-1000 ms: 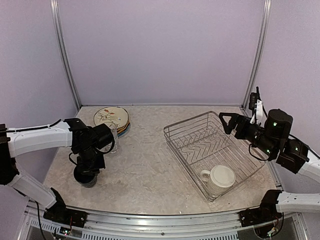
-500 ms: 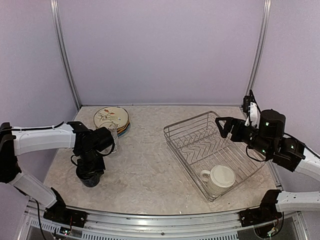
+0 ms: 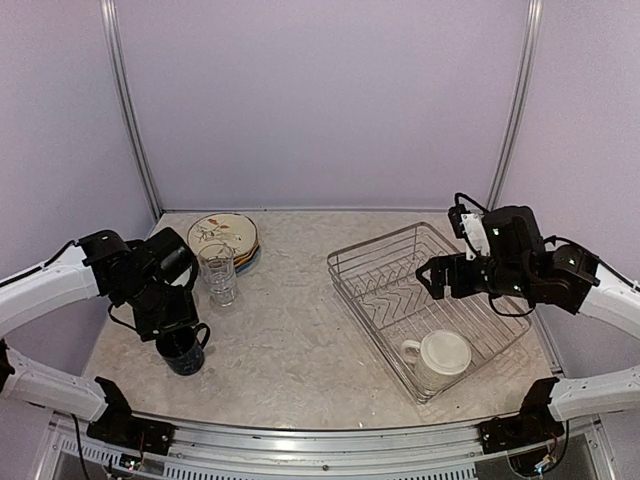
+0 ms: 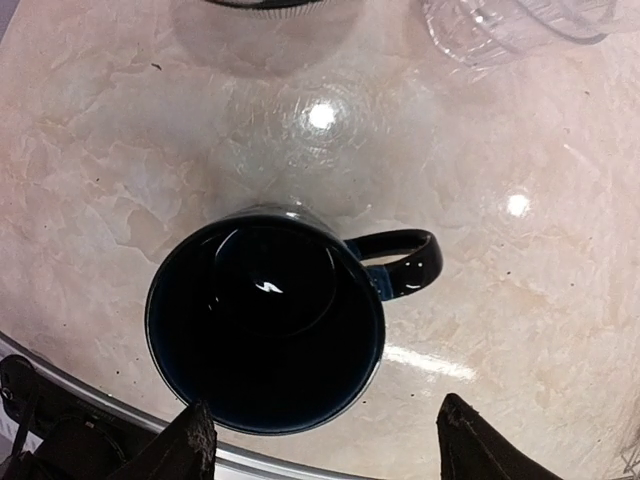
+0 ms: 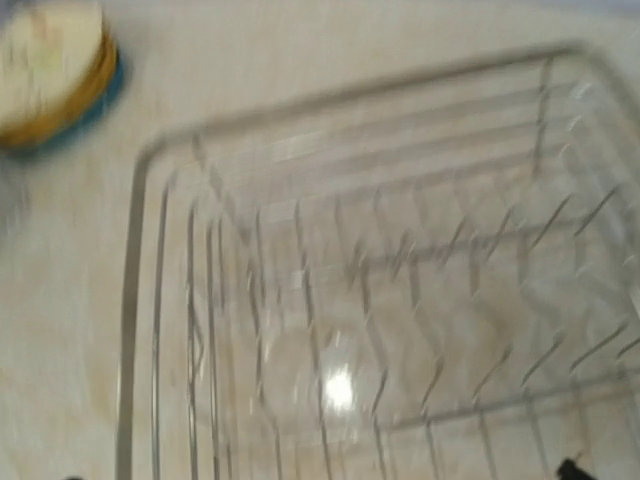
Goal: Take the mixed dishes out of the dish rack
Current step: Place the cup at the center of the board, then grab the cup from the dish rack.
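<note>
The navy mug [image 3: 184,352] [image 4: 265,330] stands upright on the table at the front left, handle to the right. Just above it hangs my left gripper [image 3: 172,325] [image 4: 330,450], open, its fingers apart on either side of the near rim and touching nothing. The dish rack [image 3: 345,262] [image 5: 200,300] sits at the right with a large cream mug [image 3: 441,357] in its near corner. My right gripper [image 3: 430,277] [image 5: 320,475] hovers open and empty over the rack's middle; its wrist view is blurred. A clear glass [image 3: 218,272] [image 4: 520,30] and stacked plates [image 3: 222,235] [image 5: 55,75] stand at the back left.
The rack's raised wire sides surround the cream mug. The glass stands close behind the navy mug, beside the plate stack. The table's metal front rail [image 3: 320,440] runs just below the navy mug.
My left gripper opened, let go of the navy mug and drew up and back to the left. The right arm swung left and down over the rack.
</note>
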Motion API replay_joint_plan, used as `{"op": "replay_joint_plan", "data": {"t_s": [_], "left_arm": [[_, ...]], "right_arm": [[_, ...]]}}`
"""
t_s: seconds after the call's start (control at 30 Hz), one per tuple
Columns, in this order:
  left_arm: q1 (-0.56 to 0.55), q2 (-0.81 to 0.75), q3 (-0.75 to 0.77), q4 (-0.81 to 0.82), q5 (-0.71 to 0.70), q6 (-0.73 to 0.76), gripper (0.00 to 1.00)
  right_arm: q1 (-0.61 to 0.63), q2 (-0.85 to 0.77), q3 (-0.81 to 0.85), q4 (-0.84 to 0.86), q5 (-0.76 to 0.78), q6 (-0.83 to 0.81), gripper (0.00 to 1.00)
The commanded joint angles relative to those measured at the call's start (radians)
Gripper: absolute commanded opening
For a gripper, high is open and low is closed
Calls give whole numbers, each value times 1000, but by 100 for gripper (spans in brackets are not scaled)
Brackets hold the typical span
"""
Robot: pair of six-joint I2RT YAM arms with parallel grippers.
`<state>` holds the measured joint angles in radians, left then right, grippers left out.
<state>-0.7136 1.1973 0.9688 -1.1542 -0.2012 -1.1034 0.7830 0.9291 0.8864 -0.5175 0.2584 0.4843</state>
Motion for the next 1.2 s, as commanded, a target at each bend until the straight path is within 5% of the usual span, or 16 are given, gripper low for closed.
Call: {"op": "replay_joint_plan", "data": {"t_s": [0.0,0.27,0.53,0.73,1.17], "left_arm": [[3,-112,59,-2,-52,71,73],[17,-295,201,348,-37,431,83],[26,-148,458,629,115,728,86],[28,-12,502,634,195,765,86],[35,-52,350,680,204,767,86]], "right_arm": [[-4,144,85,-191,-174,-113,100],[50,414,230,-414,-169,-224,98],[132,537,340,-545,-181,-226,80],[168,614,345,-593,-201,-205,70],[174,732,389,-587,-151,-219,50]]}}
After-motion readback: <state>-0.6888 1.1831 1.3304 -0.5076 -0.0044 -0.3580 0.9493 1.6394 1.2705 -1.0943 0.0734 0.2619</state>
